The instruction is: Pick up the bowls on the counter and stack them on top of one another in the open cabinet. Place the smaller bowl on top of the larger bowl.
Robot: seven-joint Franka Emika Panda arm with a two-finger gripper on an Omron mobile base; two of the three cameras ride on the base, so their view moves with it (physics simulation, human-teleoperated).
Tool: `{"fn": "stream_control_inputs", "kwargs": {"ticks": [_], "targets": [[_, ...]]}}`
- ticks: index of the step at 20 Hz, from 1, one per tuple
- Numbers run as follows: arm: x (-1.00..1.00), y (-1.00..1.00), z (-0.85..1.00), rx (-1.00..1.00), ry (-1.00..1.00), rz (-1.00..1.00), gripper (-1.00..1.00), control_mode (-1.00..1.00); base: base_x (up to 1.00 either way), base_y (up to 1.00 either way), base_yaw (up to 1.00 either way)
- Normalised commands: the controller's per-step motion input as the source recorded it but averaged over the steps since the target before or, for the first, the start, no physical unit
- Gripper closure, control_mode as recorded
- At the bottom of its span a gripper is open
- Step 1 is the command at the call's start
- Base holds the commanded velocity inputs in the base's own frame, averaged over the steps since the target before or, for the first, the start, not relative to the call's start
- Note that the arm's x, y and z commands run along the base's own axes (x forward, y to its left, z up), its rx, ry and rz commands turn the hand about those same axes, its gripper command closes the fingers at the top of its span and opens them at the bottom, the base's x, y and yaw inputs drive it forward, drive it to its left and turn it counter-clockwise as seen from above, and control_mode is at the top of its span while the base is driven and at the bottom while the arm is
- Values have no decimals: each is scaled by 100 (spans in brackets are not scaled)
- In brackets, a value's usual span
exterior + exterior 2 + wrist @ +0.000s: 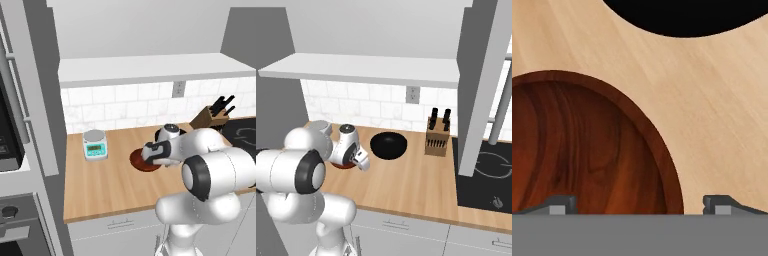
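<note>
The smaller bowl (582, 150), reddish-brown with wood grain, lies on the counter (110, 185) right below my gripper (640, 205). The gripper is open. One fingertip (562, 204) hangs over the bowl's inside and the other over bare wood outside its rim. From the left base the gripper (150, 152) hovers low over the brown bowl (139, 162). The larger bowl (388, 145), glossy black, rests farther back on the counter (406, 185), and its edge (687, 15) shows at the top of the hand view. The open cabinet's shelf (150, 67) spans above.
A teal-and-white kitchen scale (95, 145) stands left of the brown bowl. A knife block (437, 135) sits at the wall to the right, before a black cooktop (486, 180). An open cabinet door (481, 75) hangs on the right. A tall oven column (20, 150) bounds the left.
</note>
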Motion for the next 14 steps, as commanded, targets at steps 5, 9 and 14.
{"fn": "stream_control_inputs", "kwargs": {"ticks": [5, 9, 14], "targets": [[3, 5, -26, 0, 0, 0, 100, -100, 0, 0, 0], [0, 2, 0, 0, 0, 0, 100, -100, 0, 0, 0], [0, 0, 0, 0, 0, 0, 100, -100, 0, 0, 0]]}}
